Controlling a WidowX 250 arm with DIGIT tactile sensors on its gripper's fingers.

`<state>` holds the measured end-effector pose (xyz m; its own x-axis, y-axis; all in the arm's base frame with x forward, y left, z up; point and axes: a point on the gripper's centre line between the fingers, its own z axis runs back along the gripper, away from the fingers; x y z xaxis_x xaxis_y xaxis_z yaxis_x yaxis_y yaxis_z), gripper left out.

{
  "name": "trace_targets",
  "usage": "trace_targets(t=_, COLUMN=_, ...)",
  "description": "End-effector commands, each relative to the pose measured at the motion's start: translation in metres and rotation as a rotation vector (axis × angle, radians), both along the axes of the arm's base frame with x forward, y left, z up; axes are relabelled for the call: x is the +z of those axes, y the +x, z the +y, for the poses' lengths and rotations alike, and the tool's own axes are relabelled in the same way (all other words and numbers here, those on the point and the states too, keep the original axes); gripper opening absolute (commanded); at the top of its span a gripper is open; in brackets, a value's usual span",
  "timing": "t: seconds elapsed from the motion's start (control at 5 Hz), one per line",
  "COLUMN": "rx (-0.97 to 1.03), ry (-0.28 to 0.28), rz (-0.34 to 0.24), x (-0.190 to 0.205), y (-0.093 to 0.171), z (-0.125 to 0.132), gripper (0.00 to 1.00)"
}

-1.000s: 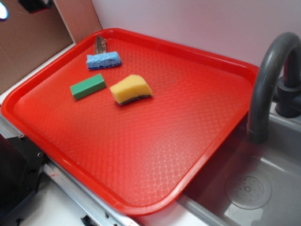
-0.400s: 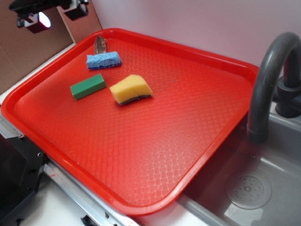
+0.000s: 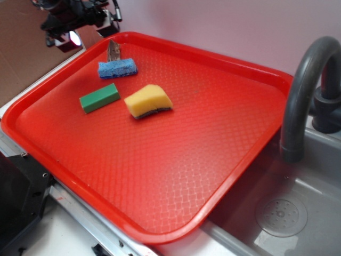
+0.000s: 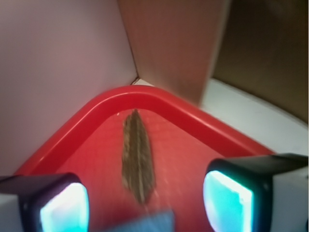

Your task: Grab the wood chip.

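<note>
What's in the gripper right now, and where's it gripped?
Nothing. The gripper is open, fingers apart, with the wood chip lying untouched on the red tray ahead of them.

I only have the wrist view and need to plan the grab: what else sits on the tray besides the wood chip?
Observer: A blue sponge lies just in front of the wood chip; a green block and a yellow sponge sit farther in.
Operator: Where is the gripper over the tray?
Observer: The gripper hangs above the tray's far left corner, not yet down at the chip.
Operator: Anything beside the tray?
Observer: A grey faucet and sink on the right.
</note>
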<state>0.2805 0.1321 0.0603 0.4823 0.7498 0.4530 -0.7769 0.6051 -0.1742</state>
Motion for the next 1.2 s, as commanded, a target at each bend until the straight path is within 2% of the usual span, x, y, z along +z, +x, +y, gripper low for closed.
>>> trace_targets(t=0.0, rx=0.018, ry=-0.002, rz=-0.037, x=-0.014, y=0.022, z=0.024, gripper=1.0)
trace_targets(t=0.2, rx=-0.011, ry=-0.023, rz=-0.013, x=-0.028, y=0.028, z=0.022, gripper=1.0)
trace_targets(t=0.8, rx=-0.023, ry=-0.032, rz=0.059, x=-0.059, y=0.03, z=0.011, gripper=1.0)
trace_targets(t=1.0, rx=-0.025, ry=-0.045, rz=0.077, x=-0.067, y=0.029, z=0.008, gripper=0.0)
